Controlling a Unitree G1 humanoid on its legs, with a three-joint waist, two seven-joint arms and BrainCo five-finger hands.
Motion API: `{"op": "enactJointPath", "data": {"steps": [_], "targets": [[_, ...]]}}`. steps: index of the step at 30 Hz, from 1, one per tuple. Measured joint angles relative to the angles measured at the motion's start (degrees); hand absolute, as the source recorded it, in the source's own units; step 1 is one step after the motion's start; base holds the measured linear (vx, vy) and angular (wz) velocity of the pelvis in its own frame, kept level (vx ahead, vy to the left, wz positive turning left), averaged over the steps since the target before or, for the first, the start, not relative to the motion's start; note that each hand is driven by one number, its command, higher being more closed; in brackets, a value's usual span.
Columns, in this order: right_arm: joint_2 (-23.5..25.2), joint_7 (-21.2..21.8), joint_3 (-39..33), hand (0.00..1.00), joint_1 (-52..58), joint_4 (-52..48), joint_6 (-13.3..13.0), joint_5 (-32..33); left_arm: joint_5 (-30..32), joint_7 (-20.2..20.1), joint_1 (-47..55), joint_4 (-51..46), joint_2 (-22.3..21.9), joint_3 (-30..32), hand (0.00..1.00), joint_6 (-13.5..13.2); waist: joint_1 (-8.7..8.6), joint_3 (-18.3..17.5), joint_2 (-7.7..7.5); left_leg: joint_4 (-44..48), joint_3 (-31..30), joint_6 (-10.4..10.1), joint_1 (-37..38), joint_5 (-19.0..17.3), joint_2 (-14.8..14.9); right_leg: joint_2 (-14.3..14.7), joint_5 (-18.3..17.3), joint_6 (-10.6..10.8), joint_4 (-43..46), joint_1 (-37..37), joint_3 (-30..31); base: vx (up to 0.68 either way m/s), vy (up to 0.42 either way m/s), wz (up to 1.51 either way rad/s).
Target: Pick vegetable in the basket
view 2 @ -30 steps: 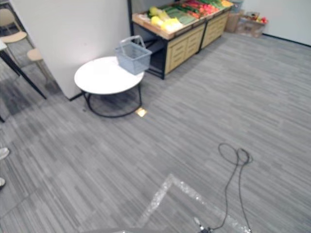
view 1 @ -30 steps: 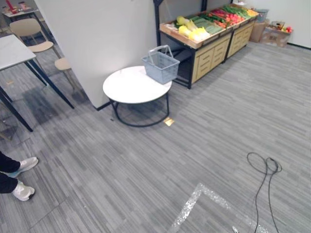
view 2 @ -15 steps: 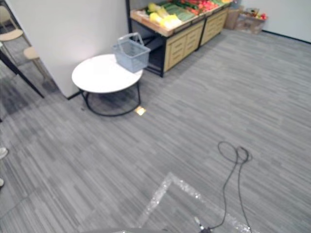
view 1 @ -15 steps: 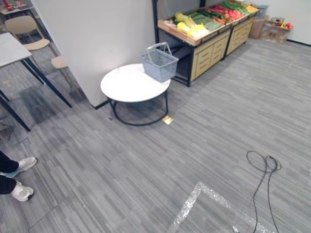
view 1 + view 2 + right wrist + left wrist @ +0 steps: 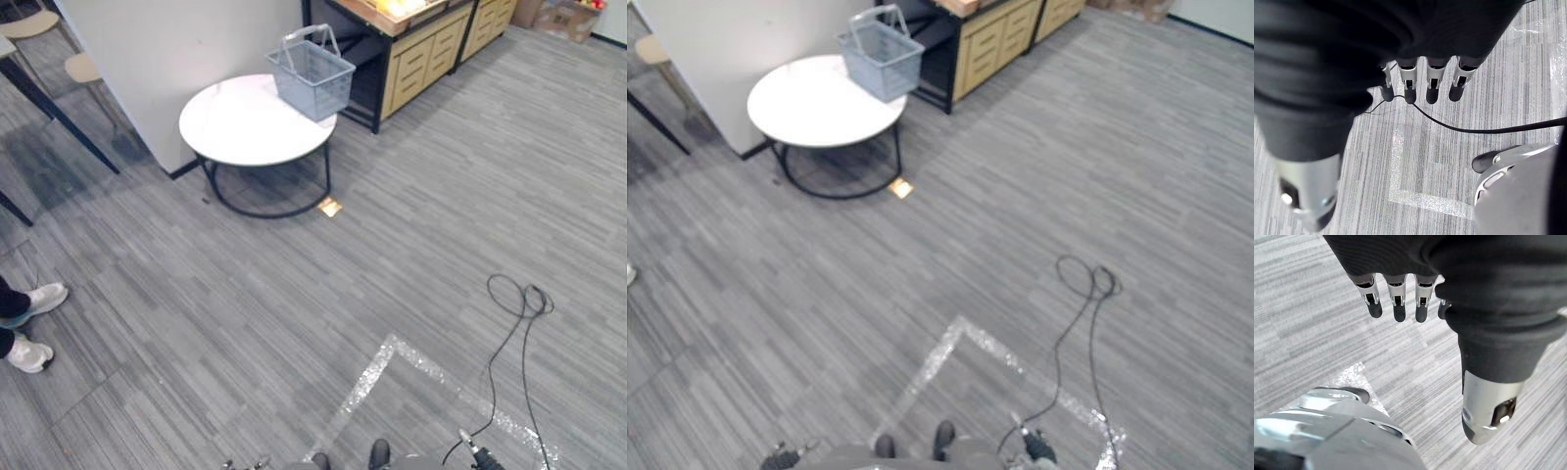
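Resting on a round table (image 5: 230, 127), the basket (image 5: 312, 70) stands near wooden drawers (image 5: 423, 57).

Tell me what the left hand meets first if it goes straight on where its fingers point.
Probably the grey carpet floor: the left hand hangs open, fingers aimed down at it, nothing between.

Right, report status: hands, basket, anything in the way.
Left hand and right hand open, holding nothing. Grey mesh basket upright on round white table, beside wooden drawer stand. Person's white shoes at left, apart from the table.
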Motion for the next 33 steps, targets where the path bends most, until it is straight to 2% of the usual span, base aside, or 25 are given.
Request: {"op": "enactJointPath", "data": {"steps": [1,2,3,5,6,7,9,12,13,14,15,16,18,20,21,22,23,25,26,27,28,30,31,32,33], "targets": [[-0.27,-0.09,0.62,0.00,0.70,-0.68,-0.04,0.00,-0.68,0.02,0.48,-1.23,-1.83,3.42,0.00,0.03,0.17,0.41,1.09,12.22,-0.24,2.81,-5.01,2.43,3.08,1.27,-0.70,-0.65,0.32,1.66,-0.21,0.08,-0.034,-0.04],[-0.74,-0.51,2.05,0.00,1.29,-1.50,-0.10,0.00,-1.17,0.18,0.90,-2.44,-3.30,6.25,0.00,0.04,1.09,1.06,1.11,21.39,-0.30,5.36,-8.84,6.16,5.39,1.82,-1.72,-1.49,1.27,3.24,-0.11,0.11,0.003,-0.09],[-0.80,-0.66,2.79,0.00,1.68,-1.86,-0.08,-0.04,-1.29,0.15,0.98,-2.77,-3.46,6.75,0.00,0.06,1.43,1.23,1.01,24.41,-0.35,5.93,-9.95,6.49,6.11,1.78,-2.52,-1.63,1.87,3.80,-0.02,0.16,0.021,-0.01],[-0.62,-0.80,4.35,0.00,1.77,-2.32,0.05,-0.04,-2.62,0.08,1.57,-3.61,-3.55,7.01,0.00,0.05,1.59,1.29,0.47,26.90,-1.35,4.20,-13.19,5.19,6.11,0.86,-4.31,-1.30,2.77,5.15,0.10,0.18,0.010,0.08],[-0.59,-0.80,4.21,0.00,1.23,-2.26,0.06,-0.04,-2.98,0.06,1.53,-3.70,-3.76,6.95,0.00,0.04,1.75,1.06,-0.09,24.84,-1.94,3.52,-14.58,4.26,5.58,0.28,-4.62,-1.03,2.81,5.36,0.42,0.24,0.059,-0.09],[-0.87,-0.71,4.21,0.00,-0.45,-2.11,0.06,-0.06,-3.25,0.07,1.42,-3.71,-3.64,6.85,0.00,0.03,2.27,1.04,-0.25,16.18,-1.73,2.63,-16.29,3.42,4.36,-1.09,-5.01,-0.50,2.34,5.56,1.38,0.26,0.089,-0.17],[-0.97,-0.56,4.65,0.00,-2.06,-2.05,0.01,-0.20,-3.19,0.05,1.55,-3.58,-3.69,5.61,0.00,0.03,2.97,0.98,-0.01,1.23,-0.96,2.15,-16.69,4.77,2.56,-3.03,-5.65,0.61,1.43,5.67,2.71,0.39,0.201,-0.33],[-1.04,-0.49,6.68,0.00,-2.57,-2.07,0.01,-0.58,-2.76,-0.07,2.92,-3.39,-3.86,4.32,0.00,0.04,3.67,0.48,1.50,-25.47,-0.57,0.34,-13.72,13.73,0.54,-4.73,-6.59,2.82,-3.03,10.54,4.30,0.45,0.259,-0.33],[-0.63,-0.53,7.11,0.00,-2.49,-2.03,0.00,-0.60,-2.71,-0.17,3.74,-3.29,-4.16,4.64,0.00,0.03,4.54,0.06,1.71,-26.96,-1.10,0.55,-13.74,18.56,0.31,-5.67,-7.27,3.95,-4.64,12.98,5.13,0.63,0.377,-0.43],[-0.23,-0.51,7.13,0.00,-2.34,-1.93,0.01,-0.61,-2.68,-0.22,3.68,-3.09,-4.13,4.75,0.00,-0.01,4.89,-0.46,1.73,-25.70,-0.70,1.74,-13.34,20.55,-0.34,-6.55,-7.31,4.14,-5.12,13.54,5.54,0.53,0.295,-0.43],[0.74,-0.21,7.12,0.00,-3.17,-1.64,-0.03,-0.63,-2.67,-0.30,3.67,-2.81,-3.38,4.77,0.00,-0.16,5.04,-0.80,0.12,-23.56,0.03,2.68,-14.00,20.13,-1.44,-7.85,-6.81,3.90,-4.85,13.49,6.73,0.51,0.256,-0.15],[1.87,0.54,6.92,0.00,-3.75,-2.16,-0.28,-0.66,-2.62,-0.35,3.18,-2.77,-2.79,4.79,0.00,-0.31,4.44,-1.41,-0.84,-19.88,0.43,6.26,-15.05,16.89,-2.66,-9.54,-3.72,4.55,-2.68,12.27,8.31,0.51,0.270,-0.08],[2.27,0.69,6.89,0.00,-3.46,-1.84,-0.38,-0.77,-2.55,-0.49,3.06,-2.34,-2.11,5.20,0.00,-0.29,4.69,-3.02,-2.66,-17.43,2.86,9.03,-14.33,14.28,-3.86,-11.48,-0.70,6.26,1.24,10.88,11.42,0.53,0.274,-0.12],[2.09,0.66,6.28,0.00,-3.40,-1.76,-0.45,-2.26,-2.52,-0.41,2.94,-1.89,-1.82,4.82,0.00,-0.09,4.51,-4.16,-2.67,-17.94,3.34,9.82,-11.82,11.91,-4.34,-11.82,4.24,6.55,8.87,7.63,13.50,0.52,0.233,-0.25],[1.92,0.68,6.30,0.00,-3.38,-1.73,-0.45,-2.73,-2.40,-0.37,2.95,-1.93,-1.41,4.54,0.00,-0.02,4.44,-4.14,-2.56,-19.15,3.27,9.27,-9.26,10.43,-4.46,-11.89,7.80,8.40,15.27,5.45,14.24,0.45,0.241,-0.22],[1.93,0.65,6.35,0.00,-2.65,-1.68,-0.44,-2.78,-2.20,-0.36,3.07,-1.84,-0.99,3.37,0.00,0.15,4.12,-4.25,-2.83,-20.91,3.32,9.08,-5.57,8.56,-5.05,-12.67,14.14,9.65,25.15,1.72,14.08,0.59,0.308,-0.14],[1.91,0.64,6.47,0.00,-1.36,-1.65,-0.43,-2.83,-2.11,-0.47,3.03,-1.91,0.01,1.34,0.00,0.23,3.88,-4.16,-2.84,-21.72,3.50,9.08,-1.45,6.22,-5.90,-14.18,18.20,10.90,38.56,-3.26,13.66,0.40,0.209,-0.03],[1.73,0.66,6.57,0.00,-0.51,-1.70,-0.41,-2.89,-2.10,-0.63,2.92,-1.97,0.40,0.09,0.00,0.45,3.08,-4.05,-2.69,-22.36,3.13,9.15,2.23,4.98,-6.35,-15.06,16.99,9.15,48.23,-7.25,11.41,0.38,0.143,0.01],[1.21,0.60,6.44,0.00,-0.32,-2.02,-0.47,-2.78,-2.10,-0.80,2.86,-1.96,0.52,-0.30,0.00,0.46,2.11,-3.89,-2.42,-24.33,2.81,9.01,6.99,3.94,-6.93,-16.06,14.08,6.17,55.22,-11.34,7.81,0.43,0.139,-0.01],[0.95,0.53,6.36,0.00,-0.31,-2.24,-0.49,-2.78,-2.10,-0.83,2.81,-1.91,0.63,-0.62,0.00,0.49,1.74,-3.83,-2.34,-25.25,2.70,8.88,9.07,3.76,-7.08,-16.29,11.63,6.24,56.31,-12.76,6.27,0.44,0.111,0.04],[0.74,0.52,6.05,0.00,-0.36,-2.37,-0.59,-2.73,-1.97,-0.83,2.58,-1.84,0.86,-1.02,0.00,0.45,0.96,-3.80,-2.28,-26.93,2.28,8.51,12.31,3.53,-7.26,-16.62,6.84,6.41,55.91,-14.78,2.67,0.34,0.060,0.08],[0.82,0.53,4.15,0.00,-0.49,-2.49,-1.00,-2.72,-1.98,-0.81,1.35,-1.91,0.47,-0.69,0.00,0.46,0.81,-3.62,-2.01,-28.37,1.99,8.37,15.73,3.44,-6.99,-16.54,2.57,4.96,49.91,-17.23,-2.35,0.42,-0.019,0.24],[0.80,0.54,3.33,0.00,-0.66,-2.84,-1.13,-2.72,-1.98,-0.87,0.44,-2.05,-0.41,0.10,0.00,0.44,0.84,-3.06,-1.12,-28.65,1.47,7.79,17.52,2.80,-5.94,-15.92,1.96,3.97,42.71,-17.92,-5.40,0.35,-0.064,0.34],[0.82,0.60,2.77,0.00,-0.70,-3.46,-1.17,-2.65,-1.98,-0.87,0.04,-2.24,-1.07,0.59,0.00,0.41,0.83,-2.61,-0.40,-28.76,1.27,7.50,18.34,2.25,-5.16,-15.32,1.98,3.97,38.37,-18.02,-6.71,0.34,-0.098,0.39],[0.85,0.58,1.94,0.00,-0.66,-4.59,-1.28,-2.63,-1.99,-0.85,-0.58,-2.45,-2.23,1.41,0.00,0.35,0.83,-1.84,0.84,-28.97,1.13,6.87,19.57,1.02,-3.58,-14.10,2.58,4.49,28.19,-18.15,-8.18,0.35,-0.151,0.34]]}}
